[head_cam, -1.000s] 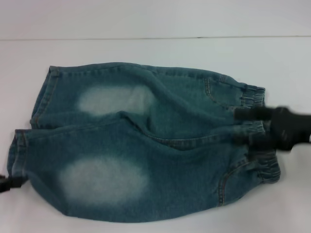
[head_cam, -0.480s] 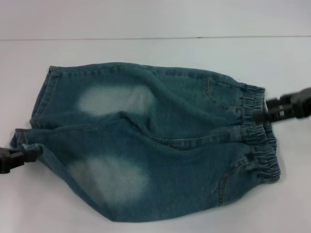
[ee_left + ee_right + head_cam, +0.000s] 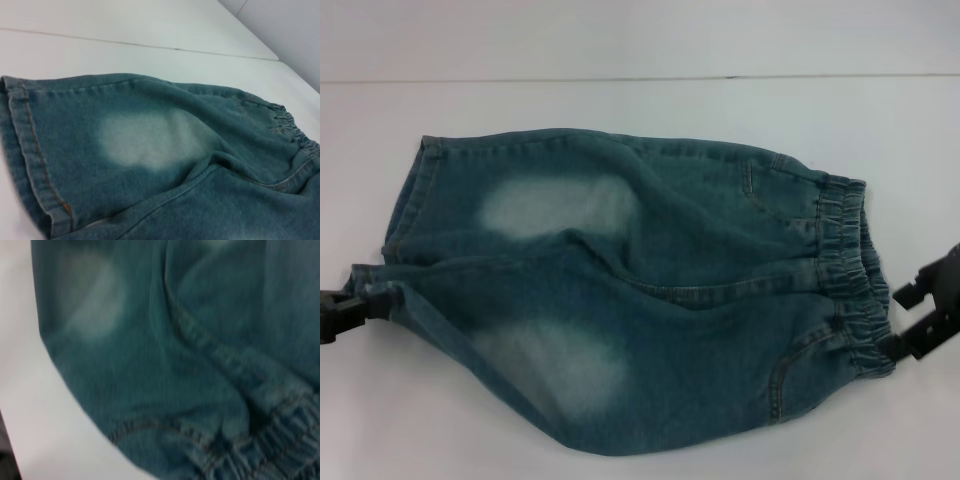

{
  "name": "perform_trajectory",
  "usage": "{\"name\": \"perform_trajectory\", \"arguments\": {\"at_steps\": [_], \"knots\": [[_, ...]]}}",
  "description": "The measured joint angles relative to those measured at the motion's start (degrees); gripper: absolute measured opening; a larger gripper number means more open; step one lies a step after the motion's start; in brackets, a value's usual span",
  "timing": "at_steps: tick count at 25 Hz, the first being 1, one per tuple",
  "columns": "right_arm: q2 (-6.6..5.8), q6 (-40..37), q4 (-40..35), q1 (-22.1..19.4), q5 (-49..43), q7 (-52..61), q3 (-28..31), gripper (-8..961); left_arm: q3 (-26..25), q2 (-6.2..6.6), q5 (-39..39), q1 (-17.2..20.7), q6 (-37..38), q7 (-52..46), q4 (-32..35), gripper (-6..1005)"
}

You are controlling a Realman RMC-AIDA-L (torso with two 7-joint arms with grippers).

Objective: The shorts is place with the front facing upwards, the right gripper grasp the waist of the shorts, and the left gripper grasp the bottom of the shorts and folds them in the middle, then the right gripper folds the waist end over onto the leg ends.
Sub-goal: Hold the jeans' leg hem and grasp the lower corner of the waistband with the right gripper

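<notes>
Now: shorts (image 3: 640, 290) flat, front up, on white table (image 3: 620, 100) | bottom (image 3: 380, 290) hem corner pinched in left hand (image 3: 365, 305), leg cloth drawn taut from it | waist (image 3: 855, 280) touching right hand (image 3: 905, 335) at near corner; its fingers are open, not gripping.

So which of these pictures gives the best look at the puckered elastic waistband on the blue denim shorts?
The head view: the puckered elastic waistband runs in full down the blue denim shorts' right side. The left wrist view catches only a short far stretch, and the right wrist view a blurred close-up of one part.
</notes>
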Motion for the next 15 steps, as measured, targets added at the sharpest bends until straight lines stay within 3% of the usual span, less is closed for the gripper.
{"name": "perform_trajectory", "arguments": {"at_steps": [15], "knots": [[1.49, 1.38, 2.08, -0.07, -2.39, -0.09, -7.66, 941, 0.04, 0.15, -0.24, -0.17, -0.36, 0.05, -0.55, -2]]}}
